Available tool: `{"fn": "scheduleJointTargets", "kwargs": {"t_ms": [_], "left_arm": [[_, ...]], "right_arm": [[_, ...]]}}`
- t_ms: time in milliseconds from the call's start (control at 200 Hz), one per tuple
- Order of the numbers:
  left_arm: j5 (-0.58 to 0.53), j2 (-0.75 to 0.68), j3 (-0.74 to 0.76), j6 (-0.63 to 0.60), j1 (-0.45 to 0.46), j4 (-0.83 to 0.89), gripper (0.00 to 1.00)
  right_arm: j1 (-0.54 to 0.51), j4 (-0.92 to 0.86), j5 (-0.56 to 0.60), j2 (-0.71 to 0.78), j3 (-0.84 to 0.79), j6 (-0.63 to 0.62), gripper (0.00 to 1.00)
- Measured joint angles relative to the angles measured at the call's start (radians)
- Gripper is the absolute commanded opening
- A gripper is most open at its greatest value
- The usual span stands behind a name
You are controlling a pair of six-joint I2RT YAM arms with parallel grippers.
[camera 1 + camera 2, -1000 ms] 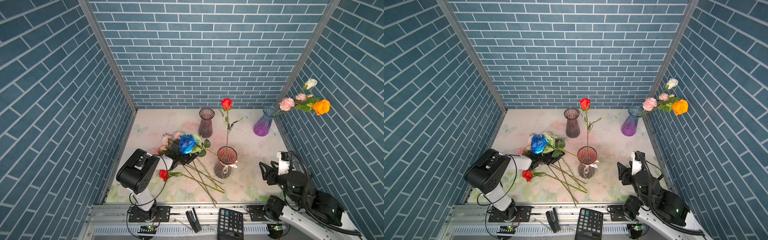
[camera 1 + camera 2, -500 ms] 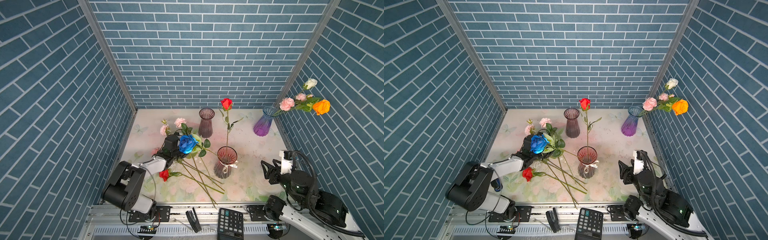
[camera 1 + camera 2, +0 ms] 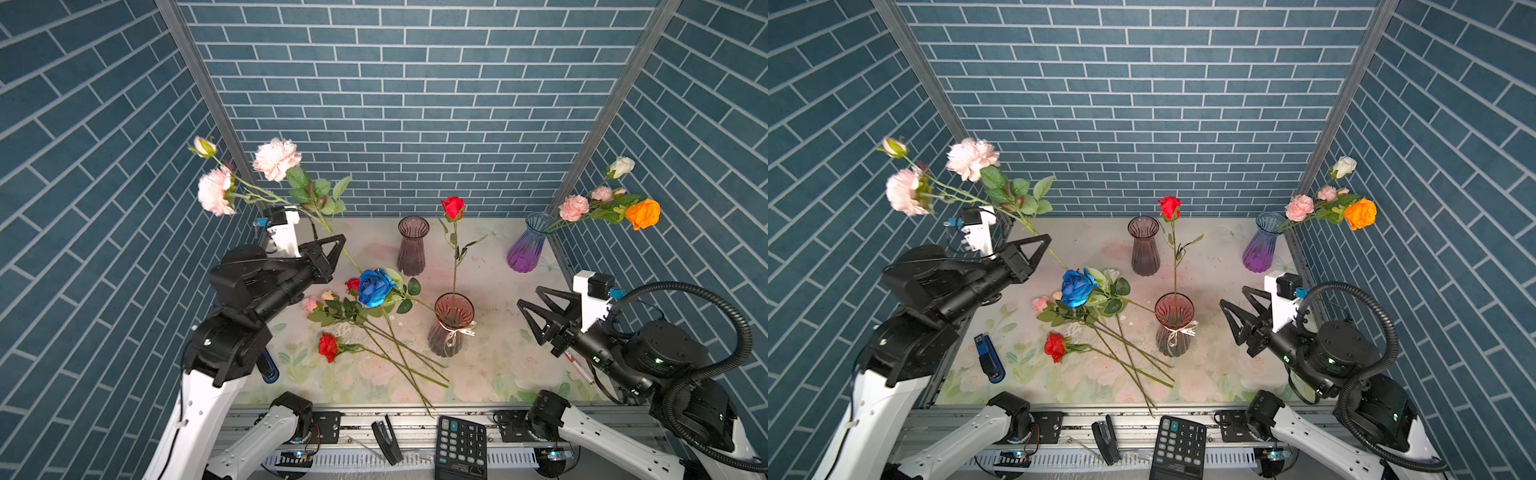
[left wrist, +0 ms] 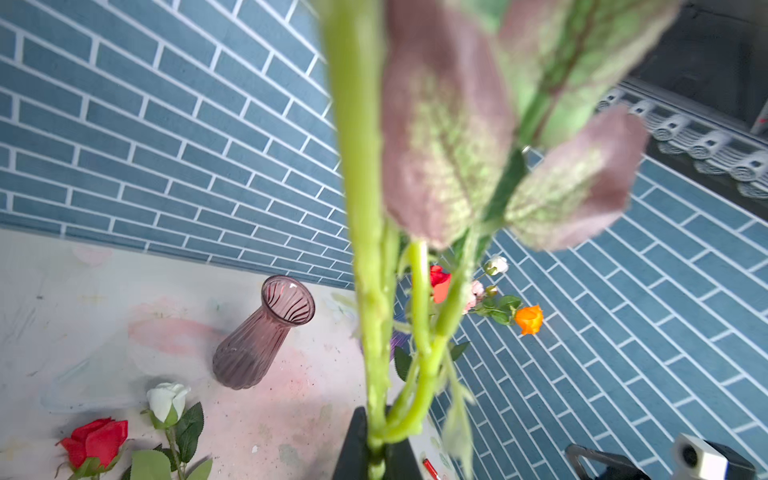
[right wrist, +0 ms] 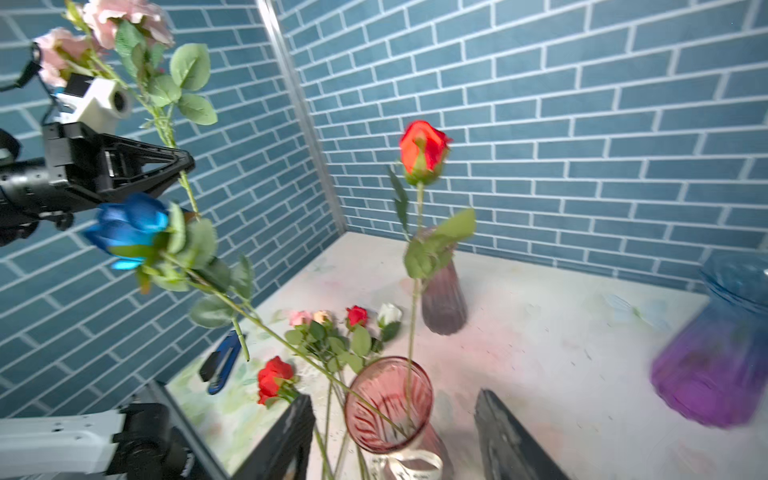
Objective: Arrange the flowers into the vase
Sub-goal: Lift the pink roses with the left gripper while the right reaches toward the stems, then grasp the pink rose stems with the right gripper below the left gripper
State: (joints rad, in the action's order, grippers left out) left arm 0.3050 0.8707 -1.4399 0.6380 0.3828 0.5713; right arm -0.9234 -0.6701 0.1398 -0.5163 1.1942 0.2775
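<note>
Lifted since a second earlier: pink peony spray (image 3: 276,160), stem pinched by my left gripper (image 3: 338,243), aloft at ten o'clock of the ribboned vase (image 3: 446,345); my right gripper (image 3: 530,296) hung spread, empty, at three o'clock.

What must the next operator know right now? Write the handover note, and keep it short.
Left gripper: shut on the stem of the pink flowers, held high by the left wall.
Right gripper: open, empty, beside the bow vase.
Done: red rose stands in the bow vase; blue rose seems to lean out of it. Purple vase holds a mixed bunch.
Left: pink flowers need a vase; loose roses lie on the table; dark vase is empty.
</note>
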Motion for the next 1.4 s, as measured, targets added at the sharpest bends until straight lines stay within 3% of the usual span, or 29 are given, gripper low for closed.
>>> {"fn": "scheduleJointTargets", "kwargs": {"t_ms": [100,200,385,575,965,1260,1400], "left_arm": [[0.081,0.029,-0.146,-0.058,0.0,0.146,0.01],[0.217,0.015,-0.168,-0.067,0.0,0.195,0.0],[0.453,-0.067,-0.116,0.033,0.0,0.102,0.0],[0.55,-0.108,-0.098,0.116,0.0,-0.028,0.0],[0.565,-0.071,0.059,0.241,0.017,-0.282,0.0],[0.507,-0.002,0.056,0.212,0.145,-0.33,0.0],[0.477,0.016,0.05,0.18,0.201,-0.328,0.0]], "right_arm": [[0.0,0.02,-0.135,-0.082,0.089,-0.014,0.6],[0.0,0.038,-0.291,-0.16,0.143,-0.017,0.58],[0.0,0.078,-0.557,-0.282,0.159,-0.013,0.55],[-0.022,0.134,-0.691,-0.369,0.159,0.006,0.56],[-0.075,0.299,-0.736,-0.557,0.28,0.117,0.54],[-0.103,0.372,-0.809,-0.789,0.477,0.166,0.53],[-0.109,0.37,-0.833,-0.84,0.536,0.171,0.46]]}}
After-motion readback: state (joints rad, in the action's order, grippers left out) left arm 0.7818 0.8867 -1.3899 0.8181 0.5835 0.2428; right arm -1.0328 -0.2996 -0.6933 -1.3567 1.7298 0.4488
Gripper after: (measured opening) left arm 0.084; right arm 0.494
